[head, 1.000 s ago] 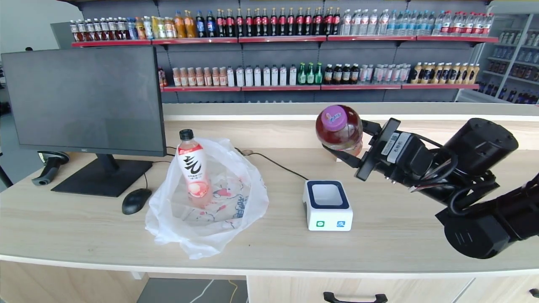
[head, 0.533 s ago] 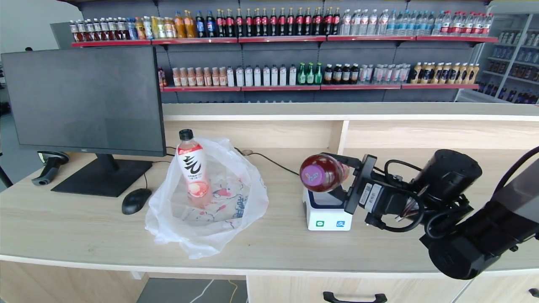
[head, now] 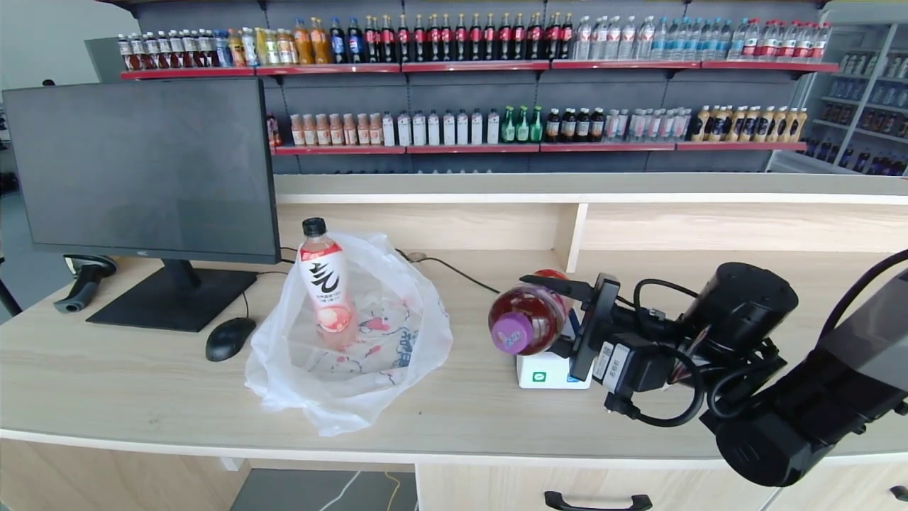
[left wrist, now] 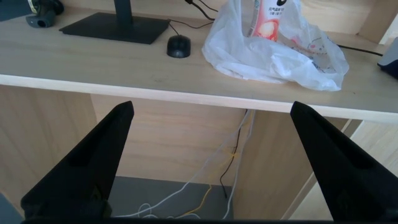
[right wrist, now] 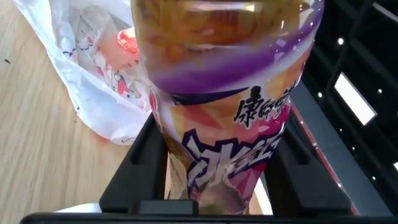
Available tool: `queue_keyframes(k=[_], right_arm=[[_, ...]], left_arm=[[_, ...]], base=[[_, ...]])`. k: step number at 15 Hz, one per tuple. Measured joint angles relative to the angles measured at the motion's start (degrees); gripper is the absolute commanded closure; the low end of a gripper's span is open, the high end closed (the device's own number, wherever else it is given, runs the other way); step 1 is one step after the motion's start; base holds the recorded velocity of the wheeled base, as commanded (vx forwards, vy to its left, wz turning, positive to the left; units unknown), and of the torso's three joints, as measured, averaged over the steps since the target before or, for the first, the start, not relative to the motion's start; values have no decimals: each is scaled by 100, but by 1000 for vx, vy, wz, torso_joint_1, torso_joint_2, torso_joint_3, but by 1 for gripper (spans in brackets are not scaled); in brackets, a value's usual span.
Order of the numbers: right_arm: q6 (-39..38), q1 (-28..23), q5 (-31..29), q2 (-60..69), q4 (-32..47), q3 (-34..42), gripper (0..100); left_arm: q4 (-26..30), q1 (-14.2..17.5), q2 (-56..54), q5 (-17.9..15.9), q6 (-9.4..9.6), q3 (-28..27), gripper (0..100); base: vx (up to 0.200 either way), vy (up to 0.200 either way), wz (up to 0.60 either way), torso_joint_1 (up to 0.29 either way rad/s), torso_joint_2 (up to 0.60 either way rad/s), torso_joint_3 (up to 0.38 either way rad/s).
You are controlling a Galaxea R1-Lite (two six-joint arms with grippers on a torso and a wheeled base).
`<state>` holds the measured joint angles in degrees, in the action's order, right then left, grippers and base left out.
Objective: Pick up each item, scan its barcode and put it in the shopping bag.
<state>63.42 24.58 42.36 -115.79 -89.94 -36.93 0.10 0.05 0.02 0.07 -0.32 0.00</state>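
My right gripper (head: 560, 309) is shut on a dark red drink bottle with a purple cap (head: 525, 321), held on its side just above the white barcode scanner (head: 550, 370). Close up, the bottle (right wrist: 230, 118) shows its purple and orange label between the black fingers (right wrist: 134, 168). A white plastic shopping bag (head: 355, 333) lies open on the counter left of the scanner, with a pink bottle with a black cap (head: 323, 280) standing in it. My left gripper (left wrist: 211, 162) is held open in front of the counter's front edge, with the bag (left wrist: 280, 46) in sight above it.
A monitor (head: 142, 170) on its stand, a black mouse (head: 228, 338) and a handheld scanner (head: 81, 280) occupy the counter's left part. A cable (head: 461, 277) runs behind the bag. Drink shelves (head: 468, 67) line the back wall. Cables hang under the counter (left wrist: 230, 168).
My right arm has swung the red bottle down to just over the scanner, tipping it so the cap now points forward and left. The bag and pink bottle have not moved.
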Motion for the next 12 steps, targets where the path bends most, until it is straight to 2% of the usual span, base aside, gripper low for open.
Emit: queue_keyframes(k=[12], right_arm=[[485, -18, 268, -183, 0, 13, 100]], left_arm=[[0, 0, 0, 0, -11, 0, 0]], base=[[0, 0, 0, 0, 0, 0]])
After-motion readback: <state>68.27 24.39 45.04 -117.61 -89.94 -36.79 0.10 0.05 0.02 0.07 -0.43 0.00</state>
